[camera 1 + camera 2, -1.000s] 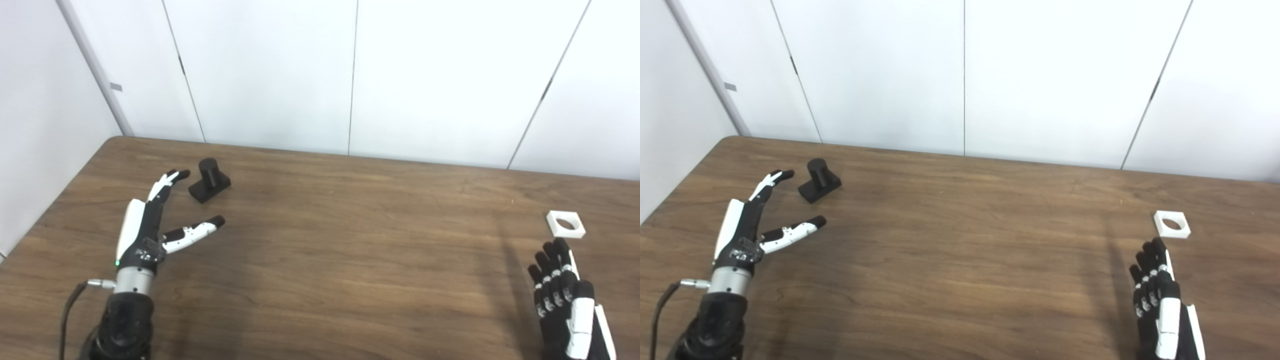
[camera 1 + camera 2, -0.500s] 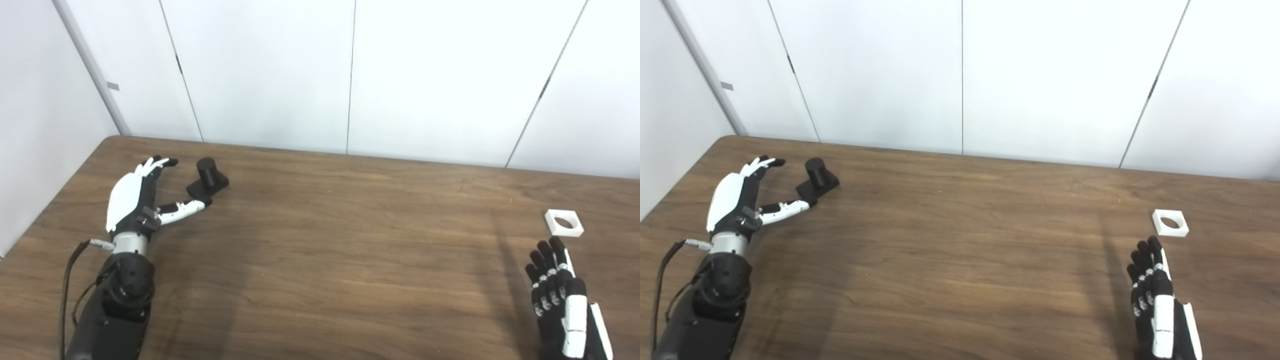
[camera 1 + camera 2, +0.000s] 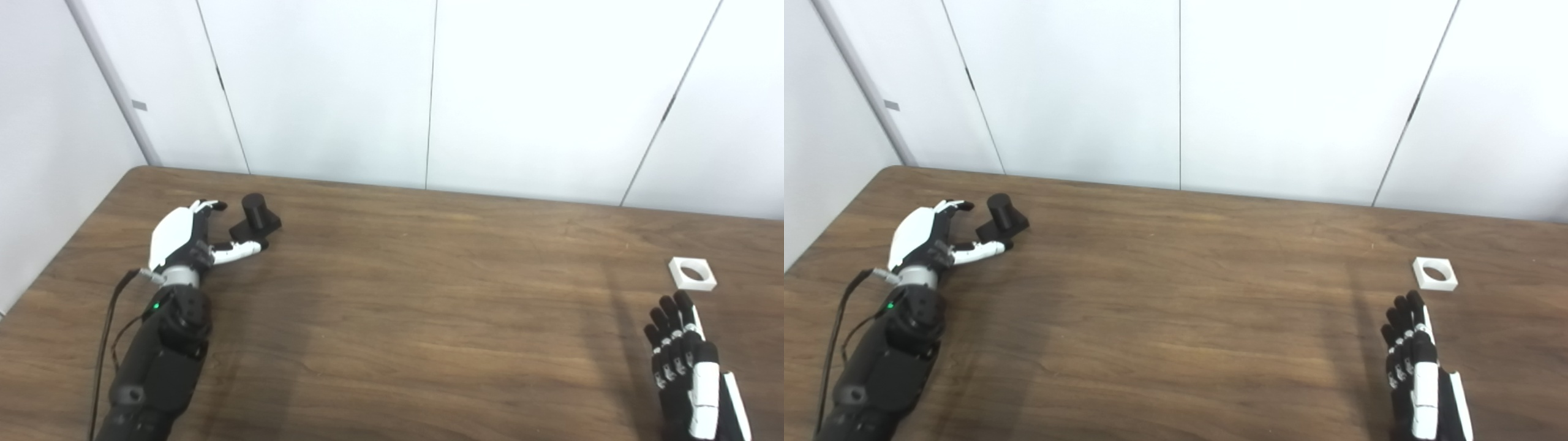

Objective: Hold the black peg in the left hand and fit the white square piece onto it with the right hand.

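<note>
**Left robot hand beside peg, right robot hand short of white piece**

Black peg: stands upright on its square base, far-left part of the wooden tabletop. Short cylinder rising from a flat black block. Not lifted; base rests on the wood.

Left robot hand: lies just left of the peg, white back plate facing up. Fingers spread, holding nothing. Upper fingertips curl toward the peg's cylinder from the left with a small gap visible. Thumb stretches along the near side of the base, its dark tip at or against the base's near corner; contact cannot be confirmed from either view. Black forearm runs down to the near-left edge, green indicator light on the wrist section, a cable trailing alongside.

White square piece: flat on the tabletop, far to the right, round hole in its centre facing up. Well apart from the peg, the whole width of the tabletop between them.

Right robot hand: near-right corner, fingers extended and held close together side by side, pointing away toward the white piece. Empty. Its fingertips stop near the piece, on its near side, without touching.

Background: plain white wall panels.
</note>
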{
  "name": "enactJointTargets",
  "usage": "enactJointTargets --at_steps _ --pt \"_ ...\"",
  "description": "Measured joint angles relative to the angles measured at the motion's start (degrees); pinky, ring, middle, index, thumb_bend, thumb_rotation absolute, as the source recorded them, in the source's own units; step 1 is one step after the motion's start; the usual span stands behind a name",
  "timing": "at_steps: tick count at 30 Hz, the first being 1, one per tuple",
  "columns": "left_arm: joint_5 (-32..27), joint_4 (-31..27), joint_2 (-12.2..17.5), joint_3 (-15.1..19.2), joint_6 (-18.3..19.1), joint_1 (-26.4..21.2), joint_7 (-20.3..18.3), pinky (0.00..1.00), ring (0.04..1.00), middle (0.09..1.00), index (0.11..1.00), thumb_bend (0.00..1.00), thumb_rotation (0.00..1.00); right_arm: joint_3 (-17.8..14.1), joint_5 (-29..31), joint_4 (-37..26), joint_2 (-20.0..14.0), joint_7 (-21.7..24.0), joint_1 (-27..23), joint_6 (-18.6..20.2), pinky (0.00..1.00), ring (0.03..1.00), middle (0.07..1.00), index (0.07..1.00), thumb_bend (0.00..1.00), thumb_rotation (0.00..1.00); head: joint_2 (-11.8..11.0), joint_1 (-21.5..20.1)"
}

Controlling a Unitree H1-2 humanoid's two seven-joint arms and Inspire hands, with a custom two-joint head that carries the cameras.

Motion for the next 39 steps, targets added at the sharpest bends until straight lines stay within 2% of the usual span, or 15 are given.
enactJointTargets --at_steps 15,31,36,39 --pt "-1.22 8.41 0.13 -1.80 0.26 -4.85 0.67 1.00 0.970 0.927 0.789 0.93 0.38 0.43 -0.09 -0.03 -0.03 0.01 0.01 0.00 1.00 1.000 0.997 1.000 0.56 0.98 0.26 -0.26" --pt "-1.56 9.02 1.25 -3.08 0.11 -5.38 0.72 1.00 0.956 0.892 0.697 0.89 0.31 0.61 -0.83 -0.09 -0.05 0.01 0.04 0.00 1.00 0.992 0.990 1.000 0.54 0.99 0.79 -0.62" --pt "-1.55 8.94 1.28 -3.10 0.44 -5.42 0.93 1.00 0.965 0.897 0.649 0.88 0.29 0.64 -0.81 -0.10 -0.06 0.02 0.04 0.00 1.00 1.000 0.997 1.000 0.53 0.99 1.05 -0.62" --pt "-1.35 8.93 1.43 -3.56 0.49 -5.42 1.34 1.00 0.948 0.869 0.589 0.84 0.24 0.68 -0.82 -0.10 -0.09 0.02 0.04 0.00 1.00 0.999 0.997 1.000 0.54 1.00 1.14 -0.70"
